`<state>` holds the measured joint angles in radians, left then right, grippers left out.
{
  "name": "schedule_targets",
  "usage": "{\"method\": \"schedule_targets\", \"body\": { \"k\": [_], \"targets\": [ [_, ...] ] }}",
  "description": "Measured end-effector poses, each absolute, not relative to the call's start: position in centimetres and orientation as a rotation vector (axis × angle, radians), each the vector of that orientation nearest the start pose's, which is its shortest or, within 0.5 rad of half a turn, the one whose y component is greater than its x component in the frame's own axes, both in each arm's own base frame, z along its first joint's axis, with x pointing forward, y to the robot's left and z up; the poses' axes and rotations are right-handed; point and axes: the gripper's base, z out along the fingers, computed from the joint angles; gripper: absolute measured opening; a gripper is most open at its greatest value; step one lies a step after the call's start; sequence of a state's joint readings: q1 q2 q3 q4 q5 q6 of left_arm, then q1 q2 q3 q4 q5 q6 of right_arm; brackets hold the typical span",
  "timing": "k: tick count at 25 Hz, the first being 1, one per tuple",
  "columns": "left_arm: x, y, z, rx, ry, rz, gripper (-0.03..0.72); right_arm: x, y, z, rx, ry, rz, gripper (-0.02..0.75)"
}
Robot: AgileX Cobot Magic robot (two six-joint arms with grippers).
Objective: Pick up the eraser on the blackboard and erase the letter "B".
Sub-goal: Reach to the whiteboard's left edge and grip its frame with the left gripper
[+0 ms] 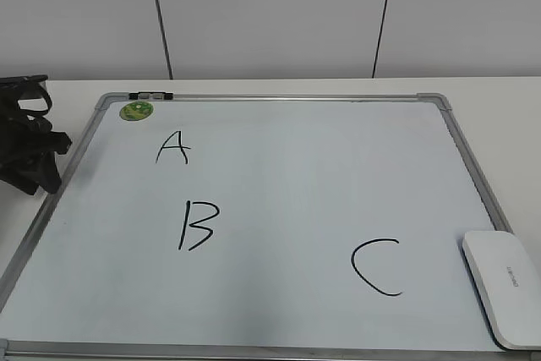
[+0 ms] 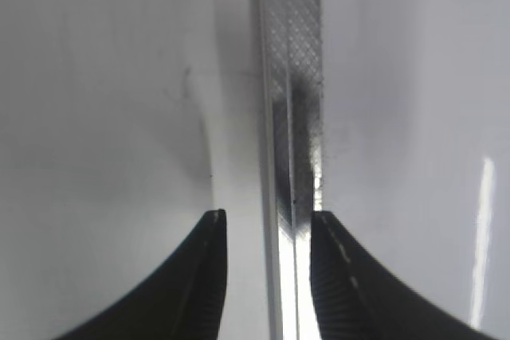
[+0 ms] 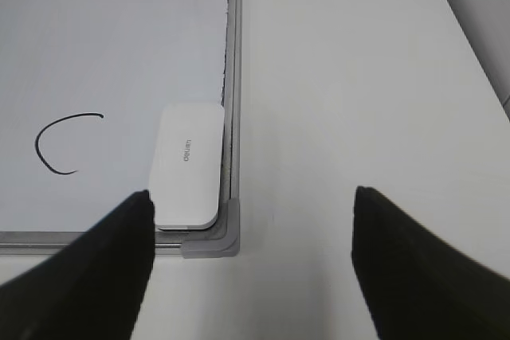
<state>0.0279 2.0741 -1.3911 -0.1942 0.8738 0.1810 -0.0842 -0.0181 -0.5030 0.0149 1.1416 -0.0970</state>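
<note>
Both arms held back, eraser untouched

The right gripper (image 3: 251,197), jaws wide apart, hovers clear of the eraser (image 3: 189,166) in the blackboard's (image 1: 279,99) corner; the left gripper (image 2: 267,216), slightly parted, straddles the frame's edge.

This looks like a lab or office test room, plain and bare. A white table (image 1: 499,95) stands against a far wall of pale grey panels (image 1: 270,14) split by thin dark vertical seams, with no decoration anywhere. Flat on the table lies the blackboard (image 1: 279,99), a silver-framed white dry-erase board lettered A, B and C, with a black robot arm (image 1: 25,137) resting at its left edge.
</note>
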Motion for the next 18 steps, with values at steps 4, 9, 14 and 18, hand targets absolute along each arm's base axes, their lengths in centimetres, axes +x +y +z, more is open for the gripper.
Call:
{"method": "schedule_targets", "body": {
  "k": [4, 9, 14, 18],
  "targets": [
    [40.0, -0.3, 13.2, 0.047, 3.035, -0.224, 0.243, -1.1, 0.2, 27.1, -0.015, 2.105, -0.091, 0.592],
    [40.0, -0.3, 13.0, 0.046, 3.041, -0.228, 0.223, -1.1, 0.2, 27.1, -0.015, 2.105, -0.091, 0.592],
    [40.0, -0.3, 12.8, 0.037, 3.043, -0.241, 0.096, -1.1, 0.2, 27.1, -0.015, 2.105, -0.090, 0.592],
    [40.1, -0.4, 12.8, 0.028, 3.042, -0.252, 0.014, -1.1, 0.2, 27.1, -0.015, 2.105, -0.090, 0.592]
  ]
}}
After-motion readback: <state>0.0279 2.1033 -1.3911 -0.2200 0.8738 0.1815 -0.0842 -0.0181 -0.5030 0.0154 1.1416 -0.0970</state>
